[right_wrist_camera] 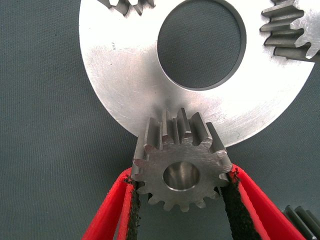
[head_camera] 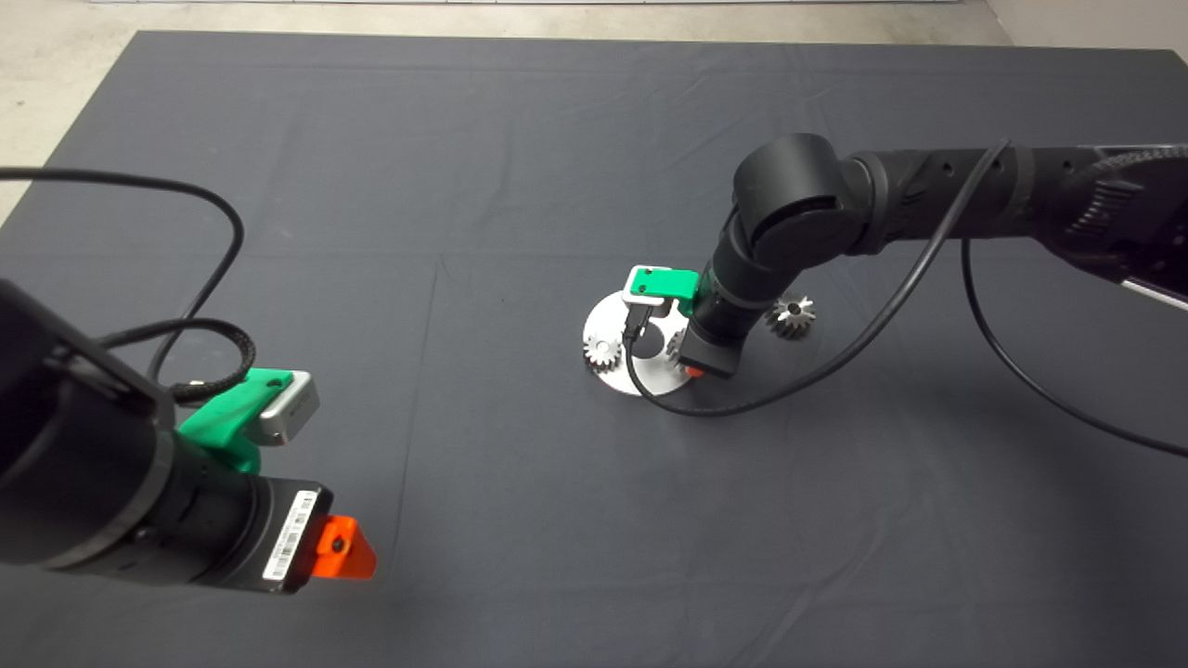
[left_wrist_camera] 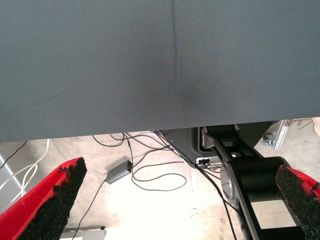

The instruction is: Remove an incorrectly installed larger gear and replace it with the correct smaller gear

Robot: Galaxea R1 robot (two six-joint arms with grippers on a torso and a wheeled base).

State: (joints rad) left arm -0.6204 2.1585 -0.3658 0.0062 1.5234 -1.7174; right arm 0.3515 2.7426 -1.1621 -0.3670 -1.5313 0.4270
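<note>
Right wrist view: the smaller gear (right_wrist_camera: 179, 172) sits pinched between the right gripper's (right_wrist_camera: 181, 205) two red fingers, black pads (right_wrist_camera: 134, 212) pressed to its teeth on either side, jaws closed in just to the width of the gear. It is held at the rim of the round silver plate (right_wrist_camera: 125, 75), its teeth overlapping the plate's edge; whether it rests on the plate or hangs just above it I cannot tell. The plate has a big round hole (right_wrist_camera: 201, 42) in the middle with the dark mat showing through, and two more short-toothed gears, one at the far edge (right_wrist_camera: 127, 5) and one to the side (right_wrist_camera: 292, 30).

From overhead, the right arm (head_camera: 798, 213) reaches in from the right and bends down over that plate (head_camera: 617, 325) near the middle of the mat (head_camera: 464, 139), hiding most of the held gear. A short-toothed gear (head_camera: 602, 351) shows on the plate's left side. The larger gear (head_camera: 792, 315), with long flaring teeth, lies on the mat just right of the arm, off the plate.

The left gripper (head_camera: 343, 547) hangs low at the left, well apart from all this. Its wrist view shows its fingers (left_wrist_camera: 55, 200) spread wide with nothing between them, the mat's edge, and cables (left_wrist_camera: 150, 170) on the floor.
</note>
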